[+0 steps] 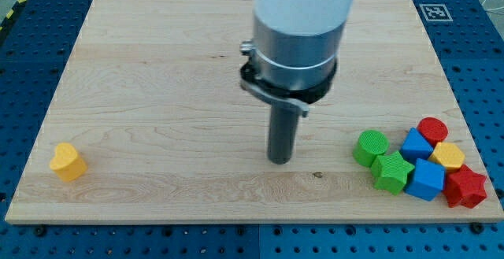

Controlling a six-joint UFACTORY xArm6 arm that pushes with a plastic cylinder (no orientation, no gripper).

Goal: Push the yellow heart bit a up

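Observation:
The yellow heart (68, 161) lies near the board's bottom left corner. My tip (279, 160) rests on the wooden board (157, 78) at the lower middle, far to the right of the heart and at about the same height in the view. Nothing lies between the tip and the heart.
A cluster of blocks sits at the bottom right: a green cylinder (370, 147), a green star (392, 172), two blue blocks (416, 144) (427, 179), a red cylinder (432, 129), a yellow block (449, 156) and a red star (465, 186). The board's edges are close to the heart.

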